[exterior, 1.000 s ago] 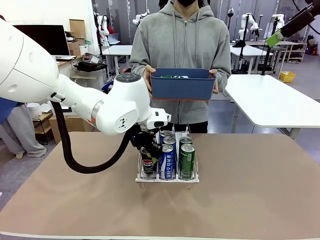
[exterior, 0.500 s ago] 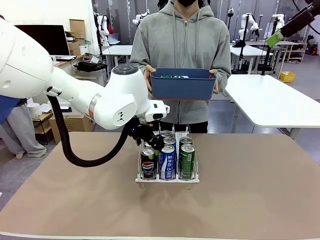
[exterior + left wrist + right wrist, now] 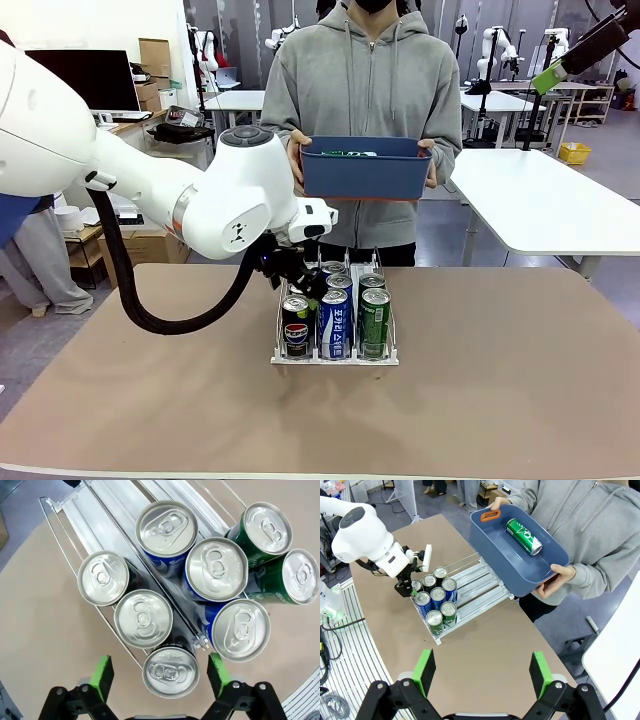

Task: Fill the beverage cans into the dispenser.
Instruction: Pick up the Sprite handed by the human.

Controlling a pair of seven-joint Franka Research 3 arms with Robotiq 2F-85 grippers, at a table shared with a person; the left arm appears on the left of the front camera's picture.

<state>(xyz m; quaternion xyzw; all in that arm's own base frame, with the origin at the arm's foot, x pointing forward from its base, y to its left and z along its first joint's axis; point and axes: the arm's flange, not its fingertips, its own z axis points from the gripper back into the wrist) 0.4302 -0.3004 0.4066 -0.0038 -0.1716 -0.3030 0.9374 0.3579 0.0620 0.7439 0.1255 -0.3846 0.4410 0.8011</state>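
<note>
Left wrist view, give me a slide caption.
Open left gripper hovers over eight cans standing in the white wire dispenser.

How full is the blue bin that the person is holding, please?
Nearly empty: one green can lies on its side in the blue bin.

Front camera looks across the table (image 3: 500,390) toward the person (image 3: 370,90); left wrist camera hangs close above the cans (image 3: 216,570), looking straight down; right wrist camera views from high. All share the rack (image 3: 479,582).
</note>
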